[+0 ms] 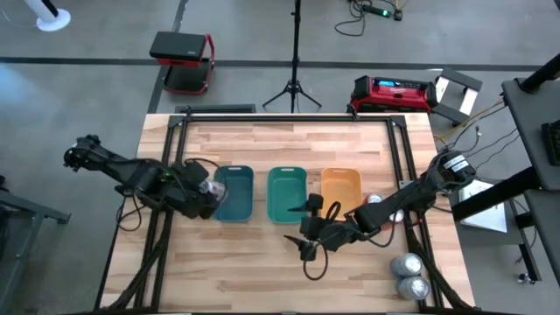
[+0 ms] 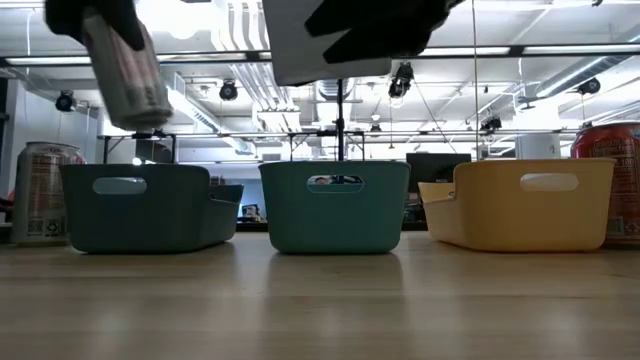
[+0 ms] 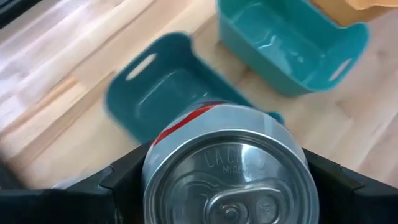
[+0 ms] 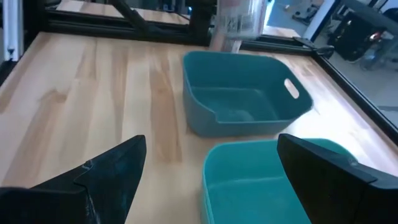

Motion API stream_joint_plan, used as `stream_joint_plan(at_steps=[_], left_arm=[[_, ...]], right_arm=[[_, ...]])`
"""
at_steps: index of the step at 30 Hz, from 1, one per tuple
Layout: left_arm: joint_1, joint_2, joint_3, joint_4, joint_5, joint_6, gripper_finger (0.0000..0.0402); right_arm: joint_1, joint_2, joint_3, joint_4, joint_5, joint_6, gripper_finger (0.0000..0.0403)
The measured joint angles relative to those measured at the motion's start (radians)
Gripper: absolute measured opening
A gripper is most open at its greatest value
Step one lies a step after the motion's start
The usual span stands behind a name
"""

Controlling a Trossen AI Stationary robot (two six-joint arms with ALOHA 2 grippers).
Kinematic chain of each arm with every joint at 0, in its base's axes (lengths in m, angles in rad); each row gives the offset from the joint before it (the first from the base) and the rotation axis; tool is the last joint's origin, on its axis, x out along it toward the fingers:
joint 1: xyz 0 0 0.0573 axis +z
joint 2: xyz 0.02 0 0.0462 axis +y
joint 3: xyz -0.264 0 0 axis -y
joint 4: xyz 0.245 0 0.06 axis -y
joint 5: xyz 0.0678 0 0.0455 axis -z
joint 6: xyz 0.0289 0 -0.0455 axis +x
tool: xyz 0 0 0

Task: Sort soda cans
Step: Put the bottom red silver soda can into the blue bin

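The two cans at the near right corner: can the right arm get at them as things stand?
Probably yes. The right claw is open and empty, and the cans stand in the open beside that arm, with no tray between, though it would have to swing back.

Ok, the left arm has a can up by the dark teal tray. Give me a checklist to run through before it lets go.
1. Left gripper shut on the held can: ok.
2. Can over the dark teal tray: not ok; in the high view it sits at the tray's left edge.
3. Tray empty: ok.
4. Can upright: not ok; tilted in the low view.
5. Right gripper open, clear of that tray, in front of the green tray: ok.
6. Can's colour group: cannot tell; silver with a red stripe.
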Motion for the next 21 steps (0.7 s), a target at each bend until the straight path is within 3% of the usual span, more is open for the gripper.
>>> stream_joint_plan(at_steps=[4, 13, 21], left_arm=[[0.071, 0.02, -0.028, 0.104, 0.029, 0.125, 0.0283], [0.337, 0.119, -0.036, 0.128, 0.183, 0.369, 0.0283], [0.399, 0.231, -0.038, 0.229, 0.291, 0.495, 0.0283]], right_arm=[[-0.03, 0.042, 0.004, 0.074, -0.005, -0.011, 0.0359], [-0.068, 0.125, 0.092, 0.072, -0.029, -0.033, 0.0359], [-0.072, 0.149, 0.124, 0.068, -0.029, -0.036, 0.0359]])
